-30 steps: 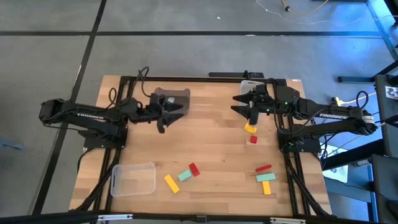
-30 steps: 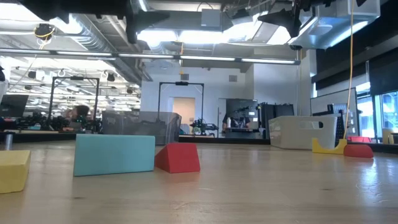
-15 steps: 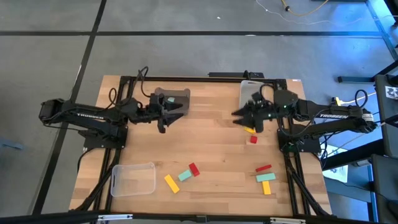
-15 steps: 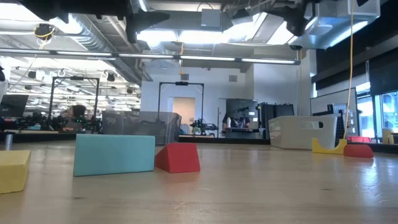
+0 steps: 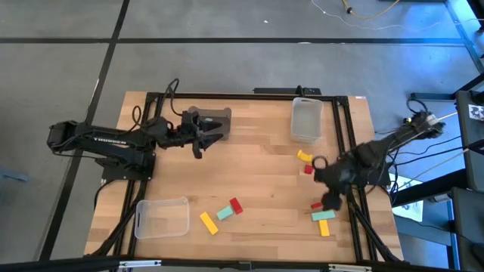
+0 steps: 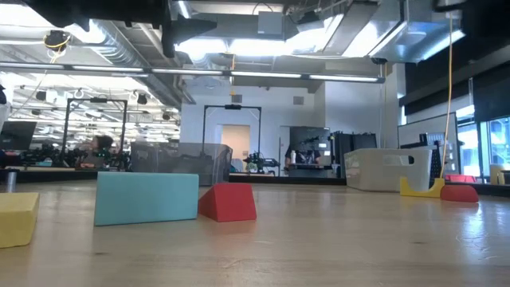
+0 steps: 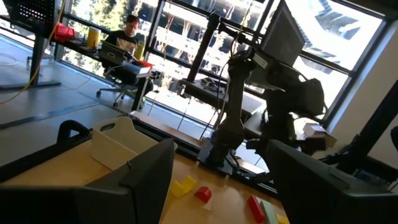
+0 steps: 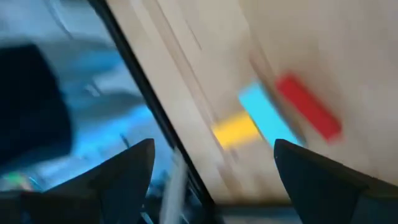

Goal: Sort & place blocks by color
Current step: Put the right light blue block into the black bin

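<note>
The right gripper (image 5: 330,198) hung with its jaws spread and nothing between them, above the three blocks near the table's right front edge: a red block (image 5: 321,204), a green block (image 5: 323,215) and a yellow block (image 5: 324,227) lying close together. The left gripper (image 5: 198,137) waited, also spread and empty, over the dark bin (image 5: 219,115) at the rear left.

Sorting looked barely begun, if at all. Every block in sight lay loose on the wood: a yellow one (image 5: 304,156) and a small red one (image 5: 308,169) in front of the clear bin (image 5: 305,131) at the rear right, and a yellow (image 5: 208,222), green (image 5: 224,214) and red (image 5: 236,205) group at front centre, beside a second clear bin (image 5: 161,205). No block showed inside any bin, so all eight visible seemed left to place.

The table (image 5: 257,170) was pale wood planking in a black frame. Beyond it, the low view gave an open workshop with ceiling lights, ducts and large windows; a seated person (image 7: 127,38) showed at a desk.
</note>
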You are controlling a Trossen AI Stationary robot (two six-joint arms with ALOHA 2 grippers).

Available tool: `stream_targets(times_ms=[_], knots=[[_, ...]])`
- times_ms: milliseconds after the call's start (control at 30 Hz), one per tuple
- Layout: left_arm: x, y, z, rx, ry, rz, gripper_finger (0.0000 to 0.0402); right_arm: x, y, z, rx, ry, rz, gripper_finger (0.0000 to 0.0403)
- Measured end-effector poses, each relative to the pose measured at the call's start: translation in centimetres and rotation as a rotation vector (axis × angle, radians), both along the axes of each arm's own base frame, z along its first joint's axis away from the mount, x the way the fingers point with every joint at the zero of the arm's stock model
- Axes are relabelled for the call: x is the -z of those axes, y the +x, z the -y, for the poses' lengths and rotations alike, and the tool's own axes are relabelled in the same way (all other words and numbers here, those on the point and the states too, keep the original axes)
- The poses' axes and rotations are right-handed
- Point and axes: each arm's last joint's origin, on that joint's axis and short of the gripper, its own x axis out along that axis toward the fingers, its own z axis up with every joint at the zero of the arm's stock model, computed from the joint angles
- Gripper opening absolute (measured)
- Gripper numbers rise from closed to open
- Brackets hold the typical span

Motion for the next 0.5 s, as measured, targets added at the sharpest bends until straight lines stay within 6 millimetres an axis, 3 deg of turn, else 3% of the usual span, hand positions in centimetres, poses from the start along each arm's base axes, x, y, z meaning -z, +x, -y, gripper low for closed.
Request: stream_targets(times_ms=[200,500], knots=[[0.0,0.0,0.0,0.000,-0.001,0.000,0.0250,2.8,-0.7,-4.1,-0.179,-0.130,-0.157,0.0330],[0.0,0.0,0.0,0.000,0.000,0.002,0.0250,6.4,-1.6,-8.5,-0.389,-0.393,-0.072,0.0330]])
